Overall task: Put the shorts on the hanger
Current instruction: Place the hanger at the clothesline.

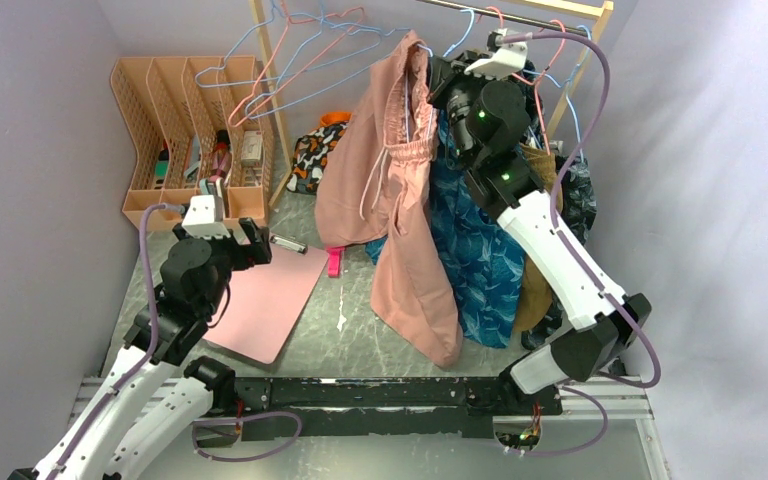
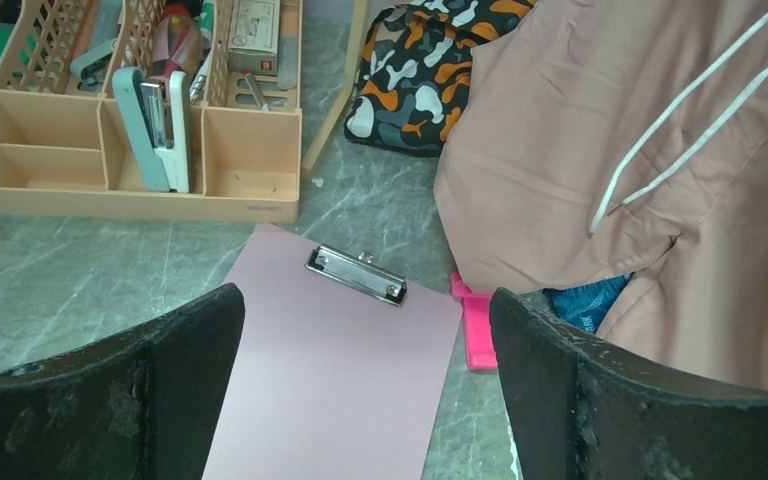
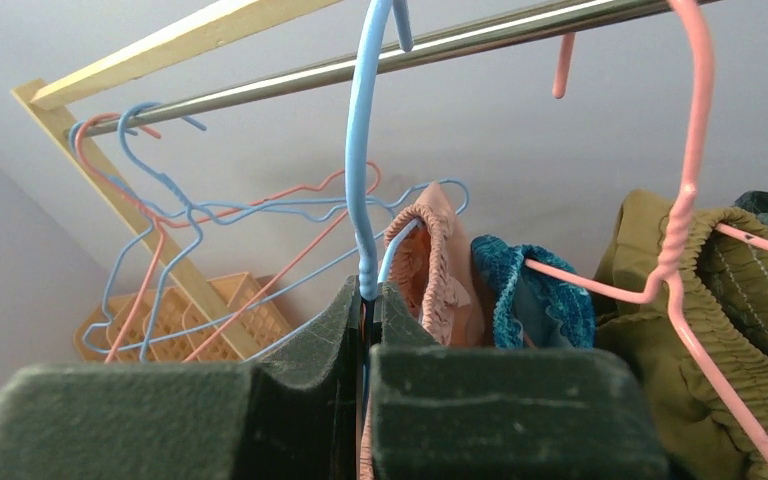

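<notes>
While the right gripper (image 3: 368, 300) pinches the neck of the hanger (image 3: 360, 150), the shorts (image 1: 390, 190) hang from it at upper centre of the overhead view.
Its jaws are closed on thin, smooth, light-blue wire whose hook curves across the steel rail (image 3: 480, 40) at the top of the wrist view; whether it rests there cannot be told. Best practice is probably to lower until the hook seats, then release slowly, since the baggy salmon fabric, gathered at its elastic waistband, hangs unevenly. The left gripper (image 2: 365, 320) stands wide open and empty above the pink clipboard (image 2: 310, 400).
</notes>
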Robot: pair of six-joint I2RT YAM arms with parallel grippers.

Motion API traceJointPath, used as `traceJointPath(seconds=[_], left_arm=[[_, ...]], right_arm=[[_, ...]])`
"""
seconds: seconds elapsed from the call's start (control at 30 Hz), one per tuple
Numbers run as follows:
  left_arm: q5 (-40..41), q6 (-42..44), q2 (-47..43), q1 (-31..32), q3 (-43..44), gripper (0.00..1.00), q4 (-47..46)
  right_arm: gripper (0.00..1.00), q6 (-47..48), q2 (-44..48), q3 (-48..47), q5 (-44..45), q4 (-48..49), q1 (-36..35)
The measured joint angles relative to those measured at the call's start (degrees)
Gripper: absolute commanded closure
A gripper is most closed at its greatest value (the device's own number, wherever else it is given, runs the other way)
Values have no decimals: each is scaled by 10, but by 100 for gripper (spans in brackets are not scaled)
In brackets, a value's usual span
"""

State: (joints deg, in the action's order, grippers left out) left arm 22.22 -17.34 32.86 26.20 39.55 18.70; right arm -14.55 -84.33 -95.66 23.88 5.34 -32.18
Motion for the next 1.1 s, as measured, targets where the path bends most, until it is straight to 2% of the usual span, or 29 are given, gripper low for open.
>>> traceJointPath(seconds=[0.23, 0.4, 0.7, 0.87, 0.97, 1.1], left_arm=[[0, 0, 1, 0, 0, 5, 0], [0, 0, -7, 0, 0, 5, 0], [1, 0, 0, 0, 0, 5, 0], [-5, 7, -15, 0, 2, 6, -1], [-33, 15, -9, 0, 47, 7, 9], [-97, 18, 30, 0, 166, 8, -8]], right_arm=[[100, -6, -15, -10, -7, -14, 2], [100, -11, 10, -21, -24, -72, 2], [100, 2, 0, -137, -36, -141, 3], [100, -19, -6, -145, -41, -160, 3], [100, -37, -8, -151, -37, -199, 3], [100, -58, -10, -177, 0, -269, -12]])
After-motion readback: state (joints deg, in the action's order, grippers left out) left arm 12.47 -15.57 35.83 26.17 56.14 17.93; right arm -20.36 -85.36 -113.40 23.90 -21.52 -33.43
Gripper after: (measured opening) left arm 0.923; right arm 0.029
